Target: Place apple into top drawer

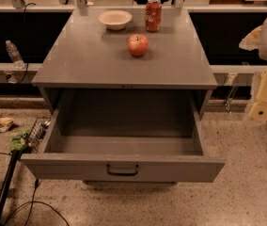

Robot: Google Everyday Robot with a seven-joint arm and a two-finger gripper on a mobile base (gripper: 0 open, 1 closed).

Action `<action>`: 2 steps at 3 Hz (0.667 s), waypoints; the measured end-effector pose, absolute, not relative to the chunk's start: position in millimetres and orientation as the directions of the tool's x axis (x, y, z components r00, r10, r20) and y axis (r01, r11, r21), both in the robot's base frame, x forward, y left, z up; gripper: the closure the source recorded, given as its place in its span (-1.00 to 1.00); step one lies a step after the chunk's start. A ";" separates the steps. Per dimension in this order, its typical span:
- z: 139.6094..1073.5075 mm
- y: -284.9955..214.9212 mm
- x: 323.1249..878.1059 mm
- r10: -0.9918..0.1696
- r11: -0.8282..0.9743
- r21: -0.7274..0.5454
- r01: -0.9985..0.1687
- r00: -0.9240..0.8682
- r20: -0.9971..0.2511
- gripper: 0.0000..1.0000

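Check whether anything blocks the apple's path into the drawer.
Nothing visible does. The apple sits on the cabinet top above the open drawer; can and bowl stand behind it. The gripper is at the right edge.

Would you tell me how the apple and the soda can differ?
The apple is round and squat; the can is a taller upright cylinder. The apple sits nearer the open drawer; the can stands further back, beside the bowl. Both are red and apart from the gripper, which hangs at the right edge.
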State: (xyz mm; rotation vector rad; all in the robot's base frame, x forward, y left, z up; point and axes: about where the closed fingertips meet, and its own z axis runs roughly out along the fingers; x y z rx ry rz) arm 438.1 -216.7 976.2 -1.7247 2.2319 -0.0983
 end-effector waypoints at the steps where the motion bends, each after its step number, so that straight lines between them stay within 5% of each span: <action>1: 976.2 -216.6 438.1 -0.953 0.270 -0.246 -0.931 -0.221 -0.207 -1.00; 2: 973.9 -208.6 457.2 -0.928 0.295 -0.253 -0.921 -0.213 -0.305 -1.00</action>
